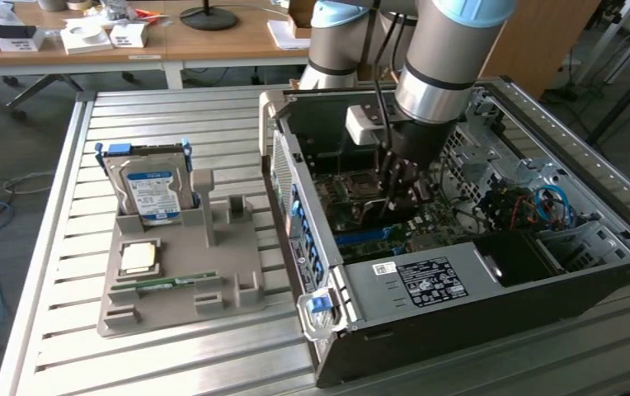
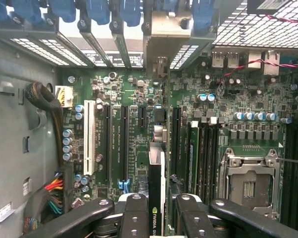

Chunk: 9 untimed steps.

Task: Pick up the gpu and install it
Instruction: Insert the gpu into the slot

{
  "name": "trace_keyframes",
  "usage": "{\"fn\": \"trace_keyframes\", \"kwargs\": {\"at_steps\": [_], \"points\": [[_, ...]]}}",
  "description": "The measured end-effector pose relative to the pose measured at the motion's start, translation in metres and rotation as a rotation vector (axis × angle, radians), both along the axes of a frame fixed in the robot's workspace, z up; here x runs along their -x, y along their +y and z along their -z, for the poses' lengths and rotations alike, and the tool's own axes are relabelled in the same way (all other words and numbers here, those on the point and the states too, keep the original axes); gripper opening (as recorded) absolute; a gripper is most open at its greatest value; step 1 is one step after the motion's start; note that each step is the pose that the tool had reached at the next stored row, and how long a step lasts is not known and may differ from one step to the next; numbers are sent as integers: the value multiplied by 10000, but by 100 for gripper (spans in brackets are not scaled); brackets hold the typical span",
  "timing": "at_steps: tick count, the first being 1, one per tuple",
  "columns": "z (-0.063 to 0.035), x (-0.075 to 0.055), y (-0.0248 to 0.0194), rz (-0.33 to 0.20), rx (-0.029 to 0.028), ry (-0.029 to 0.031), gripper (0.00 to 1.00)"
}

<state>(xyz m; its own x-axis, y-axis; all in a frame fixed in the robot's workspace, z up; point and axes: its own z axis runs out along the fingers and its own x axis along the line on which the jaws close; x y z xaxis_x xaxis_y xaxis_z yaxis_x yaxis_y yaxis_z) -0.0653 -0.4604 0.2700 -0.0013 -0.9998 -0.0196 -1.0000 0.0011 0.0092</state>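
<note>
The gpu (image 2: 157, 173) is a thin black card with a green logo, seen edge-on between my two black fingers (image 2: 135, 210). My gripper (image 2: 157, 203) is shut on the gpu and holds it just above the green motherboard (image 2: 139, 89), over the row of long black expansion slots (image 2: 124, 144). In the exterior view my gripper (image 1: 394, 191) reaches down inside the open computer case (image 1: 480, 272), with the dark gpu (image 1: 386, 206) hanging below it close to the board.
Left of the case in the exterior view stands a grey fixture (image 1: 172, 280) holding a silver blue-labelled hard drive (image 1: 152, 191), a square chip (image 1: 139, 257) and a green memory stick (image 1: 166, 285). Beside the slots are memory sockets (image 2: 203, 153), a processor socket (image 2: 248, 183) and cable bundles (image 2: 52, 191).
</note>
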Motion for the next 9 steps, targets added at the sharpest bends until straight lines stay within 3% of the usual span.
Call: {"fn": "trace_keyframes", "kwargs": {"at_steps": [9], "points": [[1, 38, 0, -5, 0, 0, 26]]}}
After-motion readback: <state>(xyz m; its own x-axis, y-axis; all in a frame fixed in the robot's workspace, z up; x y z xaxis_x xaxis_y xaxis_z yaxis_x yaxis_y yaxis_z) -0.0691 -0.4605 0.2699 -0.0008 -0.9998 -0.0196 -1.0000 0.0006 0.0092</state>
